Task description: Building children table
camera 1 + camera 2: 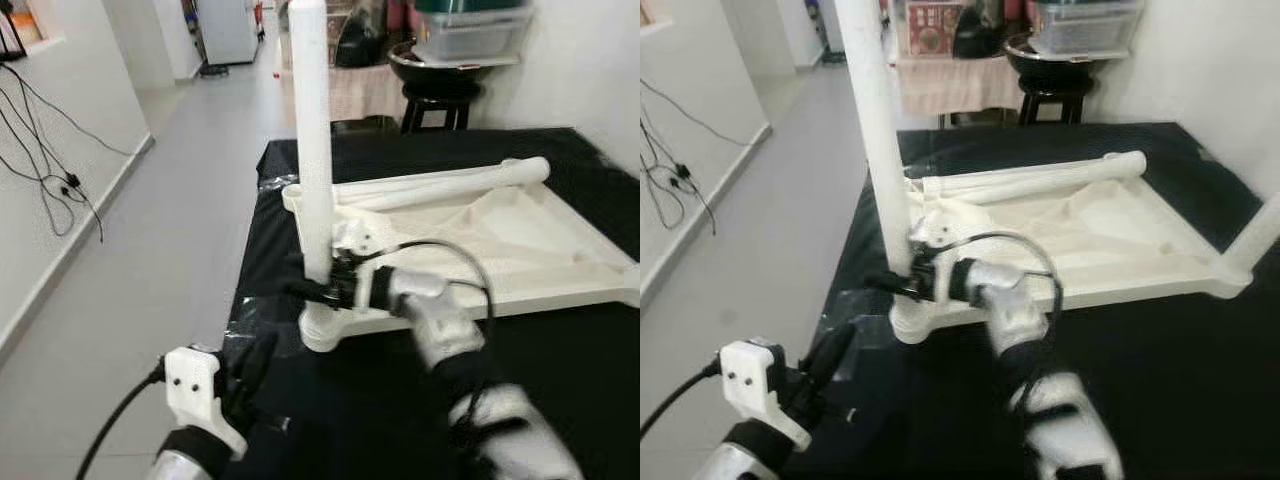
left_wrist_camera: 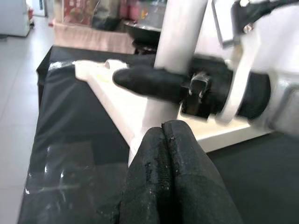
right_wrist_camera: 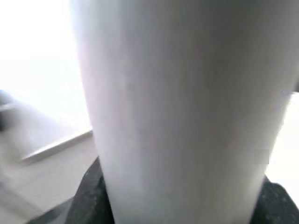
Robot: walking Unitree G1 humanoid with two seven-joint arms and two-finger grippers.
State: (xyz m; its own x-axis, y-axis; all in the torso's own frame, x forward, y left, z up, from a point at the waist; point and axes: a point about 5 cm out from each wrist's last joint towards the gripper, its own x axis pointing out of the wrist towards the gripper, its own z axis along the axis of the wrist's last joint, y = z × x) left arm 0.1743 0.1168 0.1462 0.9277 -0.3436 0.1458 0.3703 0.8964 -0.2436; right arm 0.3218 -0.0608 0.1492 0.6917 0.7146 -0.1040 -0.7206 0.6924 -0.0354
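The right gripper (image 1: 318, 290) pinched the upright white leg (image 1: 312, 150) just above its corner socket on the upturned tabletop (image 1: 480, 240), while the left gripper (image 1: 250, 375), fingers pressed together, waited nearby.

Daylight fills the room evenly, brightest on the pale floor (image 1: 190, 200) and walls, with soft shadows only. The black cover (image 1: 1140, 350) on the bench soaks up light and hides detail, though a patch of clear film near its edge gives faint glare. Both eye views are slightly soft, the right arm smeared by motion blur. In the right wrist view the white leg (image 3: 177, 112) is far too close, wholly out of focus, beside a blown-out white background. The left wrist view blurs the right gripper beyond its own black fingers (image 2: 154, 186).
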